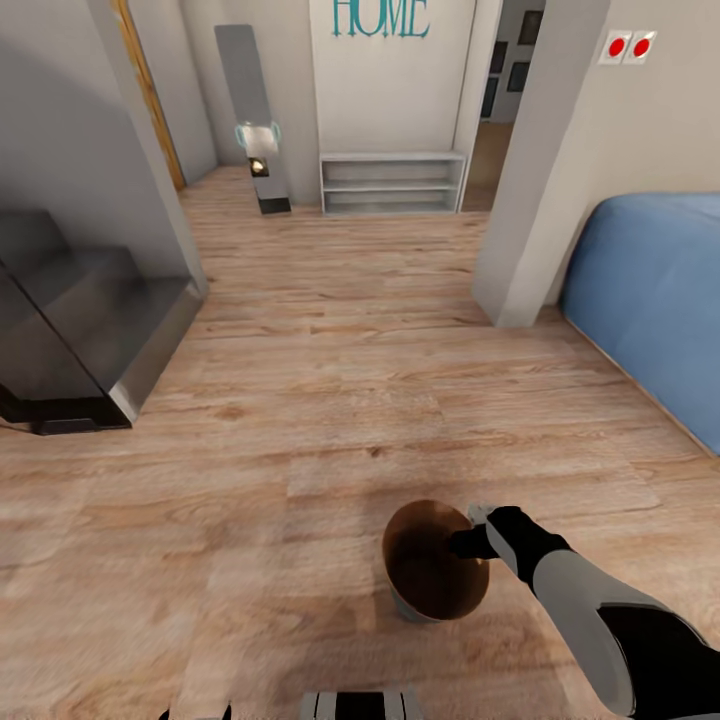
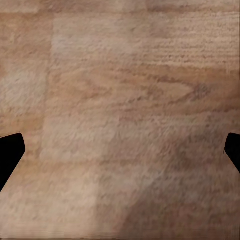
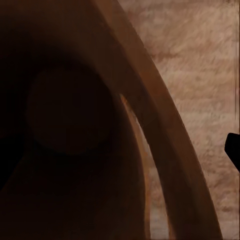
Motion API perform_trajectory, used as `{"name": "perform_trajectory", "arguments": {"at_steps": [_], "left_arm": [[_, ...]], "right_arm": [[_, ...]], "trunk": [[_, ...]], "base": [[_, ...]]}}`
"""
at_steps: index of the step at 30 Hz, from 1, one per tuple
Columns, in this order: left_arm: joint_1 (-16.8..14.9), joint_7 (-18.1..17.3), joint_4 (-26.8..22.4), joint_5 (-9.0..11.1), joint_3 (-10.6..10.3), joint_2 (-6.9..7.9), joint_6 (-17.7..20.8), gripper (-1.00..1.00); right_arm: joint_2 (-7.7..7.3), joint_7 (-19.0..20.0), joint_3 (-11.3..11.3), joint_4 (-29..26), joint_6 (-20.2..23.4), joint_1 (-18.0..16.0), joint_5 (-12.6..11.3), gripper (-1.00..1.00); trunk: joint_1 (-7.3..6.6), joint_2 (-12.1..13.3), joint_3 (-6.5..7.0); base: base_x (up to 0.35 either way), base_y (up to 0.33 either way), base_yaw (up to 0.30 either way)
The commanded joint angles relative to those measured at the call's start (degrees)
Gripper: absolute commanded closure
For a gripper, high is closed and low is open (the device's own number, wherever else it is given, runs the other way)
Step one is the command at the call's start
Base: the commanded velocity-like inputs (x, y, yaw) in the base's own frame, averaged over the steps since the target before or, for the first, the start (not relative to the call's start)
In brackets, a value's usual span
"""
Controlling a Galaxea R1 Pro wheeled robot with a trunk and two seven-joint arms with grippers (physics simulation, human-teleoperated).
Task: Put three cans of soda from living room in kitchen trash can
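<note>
The trash can (image 1: 432, 575), a round tapered bin with a brown inner wall, is at the bottom centre of the head view. My right gripper (image 1: 474, 540) is open astride its right rim, one finger inside and one outside. The right wrist view looks down the bin's dark inner wall (image 3: 75, 115) to a bare round bottom, with one black fingertip (image 3: 234, 148) outside the rim. My left gripper (image 2: 120, 152) is open over bare floor and holds nothing. The soda cans are out of view.
A blue sofa (image 1: 660, 290) stands at the right. A white wall pillar (image 1: 540, 180) rises beside it. Dark grey steps (image 1: 70, 330) sit at the left. A low white shelf (image 1: 392, 182) and a leaning grey panel (image 1: 255, 120) stand against the far wall. Wood floor (image 1: 330, 380) stretches ahead.
</note>
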Motion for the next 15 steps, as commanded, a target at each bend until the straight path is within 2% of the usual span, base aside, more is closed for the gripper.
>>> {"name": "perform_trajectory", "arguments": {"at_steps": [1, 5, 13, 14, 15], "left_arm": [[-0.01, 0.0, 0.0, 0.01, 0.01, 0.01, 0.01, -1.0], [-0.01, 0.01, -0.06, 0.03, 0.05, 0.01, 0.01, -1.0], [-0.01, -0.04, -0.2, 0.0, -0.02, 0.0, -0.24, -1.0], [-0.01, -0.03, -0.19, -0.01, -0.02, -0.01, -0.28, -1.0], [-0.01, -0.01, -0.28, -0.01, -0.03, -0.03, -0.33, -1.0]], "right_arm": [[0.02, 0.01, -0.4, 0.18, 0.02, 0.08, -0.8, -1.0], [0.03, 0.01, -0.4, 0.18, 0.02, 0.06, -0.79, -1.0], [0.0, 0.05, -0.4, 0.23, 0.1, 0.07, -0.78, -1.0], [0.01, 0.06, -0.4, 0.24, 0.1, 0.07, -0.78, 1.0], [0.01, 0.07, -0.4, 0.25, 0.11, 0.06, -0.8, 1.0]], "trunk": [[0.05, 0.0, -0.24], [0.15, -0.06, -1.13], [0.15, -0.06, -1.13], [0.15, -0.06, -1.13], [0.15, -0.06, -1.13]], "base": [[0.0, 0.0, 0.0], [0.0, 0.0, 0.0], [0.0, 0.0, 0.0], [0.0, 0.0, 0.0], [0.0, 0.0, 0.0]]}}
